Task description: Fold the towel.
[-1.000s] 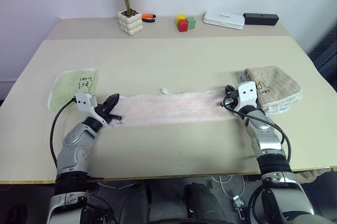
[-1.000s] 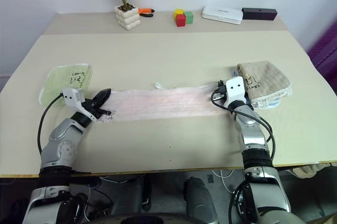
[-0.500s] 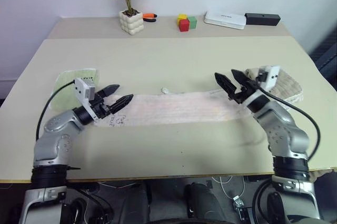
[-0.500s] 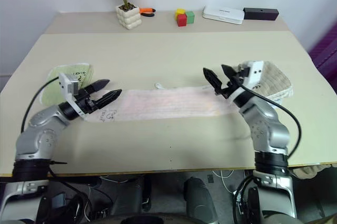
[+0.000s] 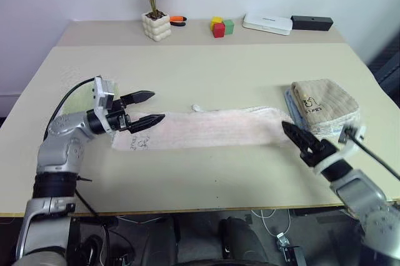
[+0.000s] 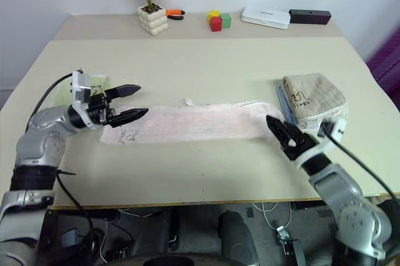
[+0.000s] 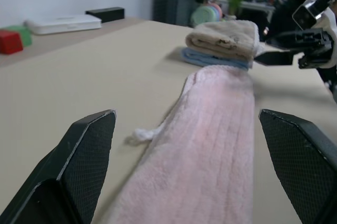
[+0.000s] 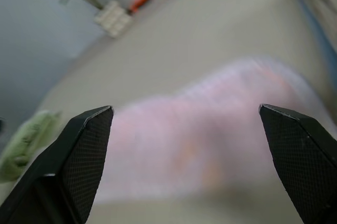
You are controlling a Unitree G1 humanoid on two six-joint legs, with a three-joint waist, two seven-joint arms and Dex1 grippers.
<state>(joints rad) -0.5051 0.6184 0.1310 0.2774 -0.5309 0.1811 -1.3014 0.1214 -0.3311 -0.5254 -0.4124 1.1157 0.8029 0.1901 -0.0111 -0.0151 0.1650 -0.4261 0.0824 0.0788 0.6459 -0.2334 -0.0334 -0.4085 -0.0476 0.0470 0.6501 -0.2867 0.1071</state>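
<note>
The towel is a pale pink strip lying flat across the middle of the table, with a dark mark at its left end and a small loop tag on its far edge. My left gripper hovers open over the towel's left end and points right along it, holding nothing. The left wrist view looks down the towel between wide-apart fingers. My right gripper is open at the towel's right end, on its near side. Its wrist view has the towel between spread fingers.
A beige folded towel rests on a blue cloth at the right. A light green towel lies behind my left arm. A potted plant, an orange tool, coloured blocks, a white box and a black box line the far edge.
Both grippers opened and let go of the towel's ends. The left one rose and turned to point right. The right one drew back toward the table's near edge.
</note>
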